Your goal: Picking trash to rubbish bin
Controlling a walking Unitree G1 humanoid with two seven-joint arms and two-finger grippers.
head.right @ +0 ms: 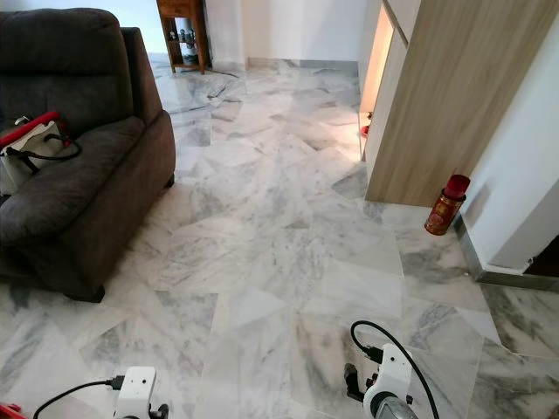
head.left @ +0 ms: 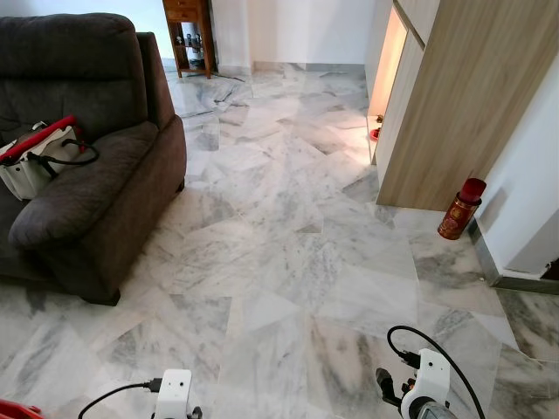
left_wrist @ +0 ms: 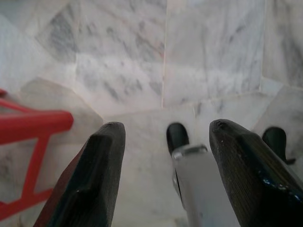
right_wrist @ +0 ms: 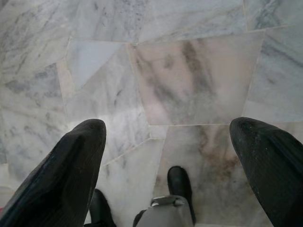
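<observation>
A red can [head.left: 460,209] stands upright on the marble floor [head.left: 288,262], at the foot of the white wall [head.left: 533,175] just beside a wooden cabinet [head.left: 454,96]. A dark sofa [head.left: 87,166] holding a bag [head.left: 35,157] sits well apart, opposite. The left gripper [left_wrist: 163,156] and right gripper [right_wrist: 165,146] hang over the floor, fingers spread, empty.

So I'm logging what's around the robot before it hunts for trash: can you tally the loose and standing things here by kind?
Sofa: 1
Bag on the sofa: 1
Red can on the floor by the wooden cabinet: 1
Wooden cabinet: 1
Small wooden shelf at the far wall: 1
Red object by the left gripper: 1
Total: 6
</observation>
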